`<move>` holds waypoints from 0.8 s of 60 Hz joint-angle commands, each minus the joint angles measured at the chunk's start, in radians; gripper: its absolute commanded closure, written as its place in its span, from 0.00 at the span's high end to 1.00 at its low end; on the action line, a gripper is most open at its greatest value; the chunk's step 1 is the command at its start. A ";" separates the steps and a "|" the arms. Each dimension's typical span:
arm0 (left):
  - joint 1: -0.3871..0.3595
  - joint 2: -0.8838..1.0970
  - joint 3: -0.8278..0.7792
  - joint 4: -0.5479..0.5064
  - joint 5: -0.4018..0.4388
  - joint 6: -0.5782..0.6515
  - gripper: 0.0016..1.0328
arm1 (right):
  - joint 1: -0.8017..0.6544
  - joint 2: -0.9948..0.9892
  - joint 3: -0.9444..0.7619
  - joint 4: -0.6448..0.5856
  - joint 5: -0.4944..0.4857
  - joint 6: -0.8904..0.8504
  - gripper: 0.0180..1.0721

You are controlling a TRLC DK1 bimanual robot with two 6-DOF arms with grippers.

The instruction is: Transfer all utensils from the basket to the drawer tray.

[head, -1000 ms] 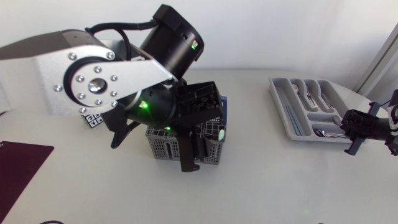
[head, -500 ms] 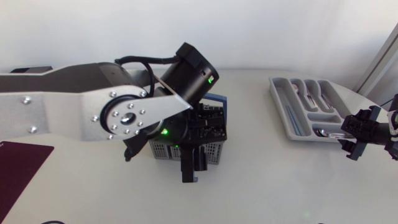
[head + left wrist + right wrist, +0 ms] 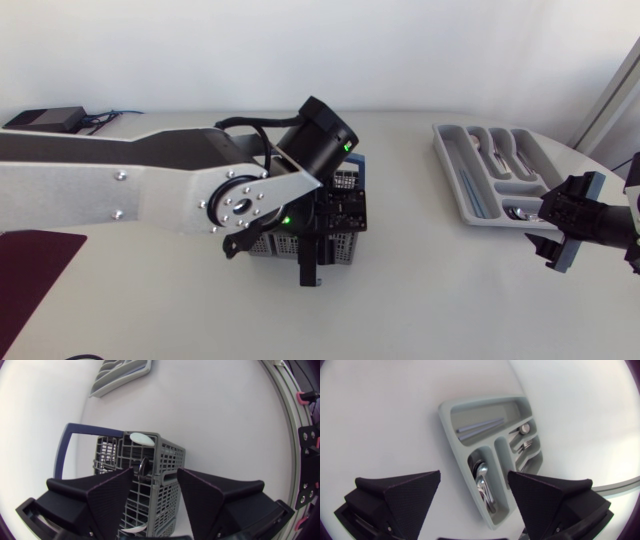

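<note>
White table (image 3: 450, 300), grey basket (image 3: 150, 455) ahead of parted left gripper (image 3: 155, 472), drawer tray (image 3: 449, 425) ahead of parted right gripper (image 3: 474, 475).

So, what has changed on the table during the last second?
The left arm stretched out and sank lower over the basket, its open left gripper creeping toward the near edge of the table. The right gripper, also open, drew slightly back from the drawer tray. It released a utensil there; basket and tray stayed put.
</note>
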 commanded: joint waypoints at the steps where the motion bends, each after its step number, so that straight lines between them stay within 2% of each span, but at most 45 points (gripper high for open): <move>1: 0.012 0.027 0.006 0.012 -0.002 0.037 0.46 | 0.029 -0.067 -0.034 -0.037 -0.017 0.038 0.93; 13: 0.028 0.045 0.025 0.038 -0.002 0.059 0.27 | 0.123 -0.174 -0.095 -0.077 -0.011 0.079 0.93; 21: 0.028 0.045 0.026 0.041 -0.002 0.057 0.23 | 0.160 -0.202 -0.117 -0.086 -0.003 0.096 0.93; 32: 0.029 0.047 0.032 0.046 0.001 0.062 0.06 | 0.206 -0.217 -0.143 -0.086 0.009 0.122 0.93; 48: 0.037 0.027 0.045 0.044 0.007 0.056 0.05 | 0.247 -0.235 -0.164 -0.086 0.027 0.139 0.93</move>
